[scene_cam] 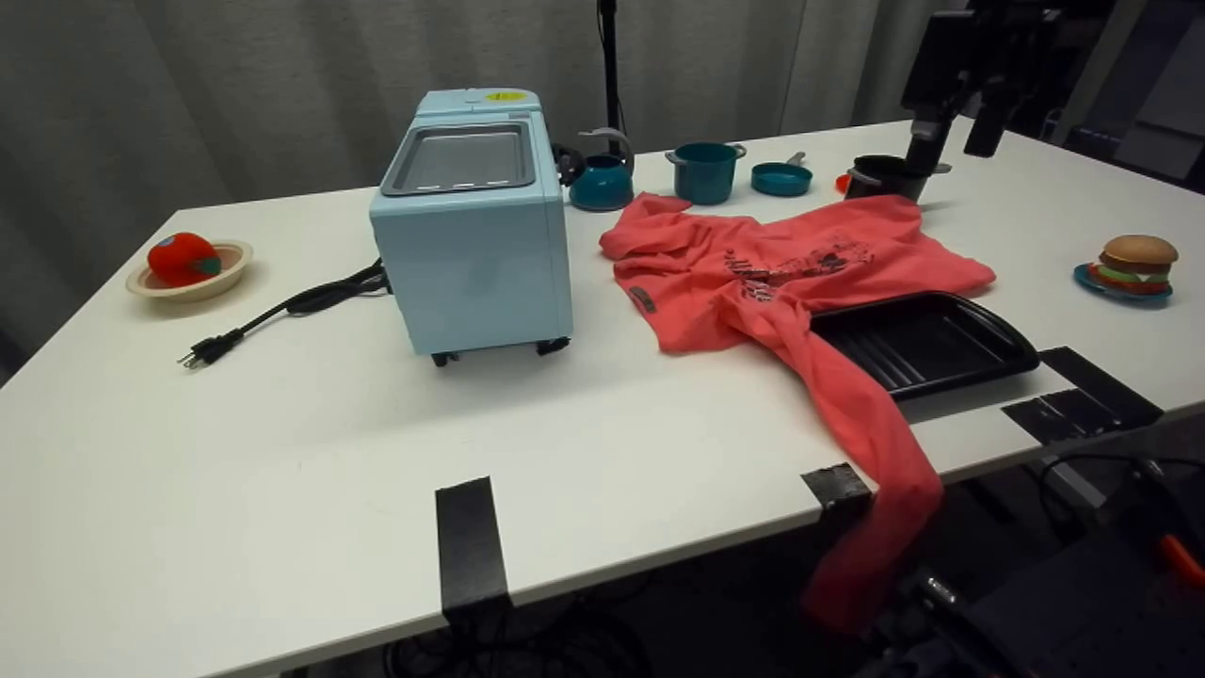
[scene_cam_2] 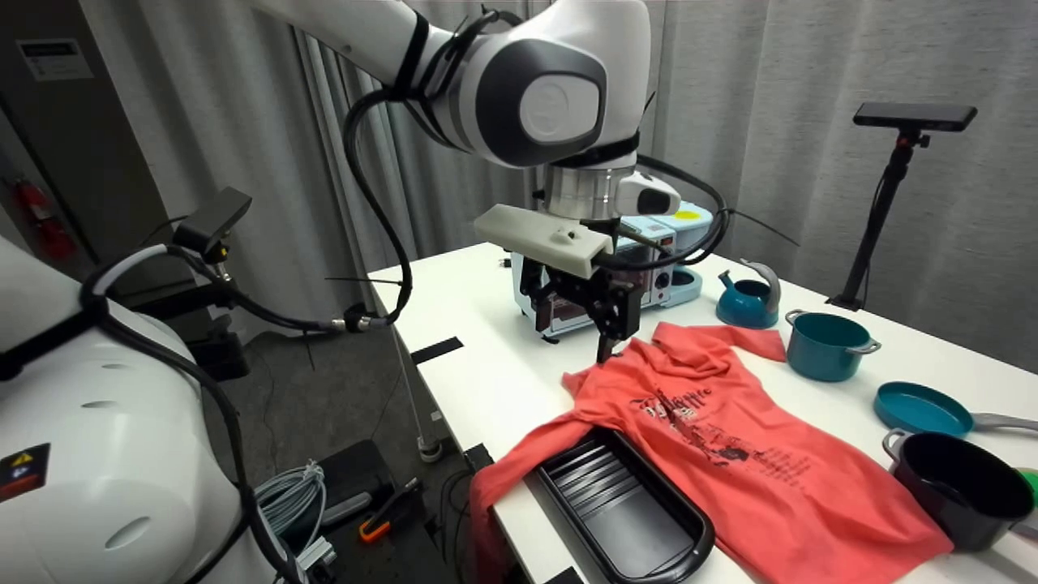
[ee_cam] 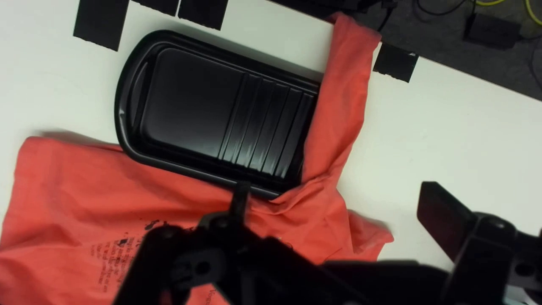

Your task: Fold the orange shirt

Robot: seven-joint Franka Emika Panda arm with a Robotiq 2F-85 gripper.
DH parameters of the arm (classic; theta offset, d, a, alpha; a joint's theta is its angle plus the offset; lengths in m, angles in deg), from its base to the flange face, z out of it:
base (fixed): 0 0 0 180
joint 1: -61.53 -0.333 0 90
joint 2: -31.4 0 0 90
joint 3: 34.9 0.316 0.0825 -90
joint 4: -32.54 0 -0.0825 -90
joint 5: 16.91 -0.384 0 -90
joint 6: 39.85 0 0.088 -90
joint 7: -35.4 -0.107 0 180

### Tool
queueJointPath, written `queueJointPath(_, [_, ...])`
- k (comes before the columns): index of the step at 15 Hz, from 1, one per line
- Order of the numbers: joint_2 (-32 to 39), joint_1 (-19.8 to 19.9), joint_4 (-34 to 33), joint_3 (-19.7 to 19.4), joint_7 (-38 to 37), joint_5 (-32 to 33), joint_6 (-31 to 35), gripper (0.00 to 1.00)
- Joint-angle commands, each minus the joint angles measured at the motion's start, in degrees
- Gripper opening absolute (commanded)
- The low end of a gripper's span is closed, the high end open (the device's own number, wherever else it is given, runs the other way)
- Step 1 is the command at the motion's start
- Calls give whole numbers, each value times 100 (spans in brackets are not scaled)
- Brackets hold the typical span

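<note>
The orange shirt [scene_cam: 833,250] lies spread and wrinkled on the white table, dark print facing up. It also shows in an exterior view [scene_cam_2: 746,478] and in the wrist view [ee_cam: 80,182]. One sleeve [ee_cam: 343,93] crosses the end of the black tray and hangs over the table's front edge. The other sleeve reaches towards the teal pot. My gripper [ee_cam: 335,195] is open, its fingers wide apart with nothing between them. It hovers above the shirt and also shows in both exterior views [scene_cam: 955,141] [scene_cam_2: 576,332]. The gripper body hides part of the shirt in the wrist view.
The black tray [ee_cam: 194,101] sits against the shirt, near the front edge. A light-blue toaster oven [scene_cam: 480,273] stands beside the shirt. A teal kettle [scene_cam: 601,184], teal pot [scene_cam: 706,174], teal pan [scene_cam: 781,179] and black pot [scene_cam_2: 957,487] line the back. A toy burger [scene_cam: 1137,264] sits at one side.
</note>
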Motion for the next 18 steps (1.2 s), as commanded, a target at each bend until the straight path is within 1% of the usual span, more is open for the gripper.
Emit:
queueJointPath(1, [554,-179,48,165,122,-10,423,100])
queueJointPath(5, [1211,-297,95,351,200,-103,594,100])
queueJointPath(10, [1967,-264,154,498,358,-120,479,100])
queueJointPath(14, [2568,-248,105,625,462,-27,653,100])
queueJointPath(18, [3060,-266,26,785,380,75,794,100])
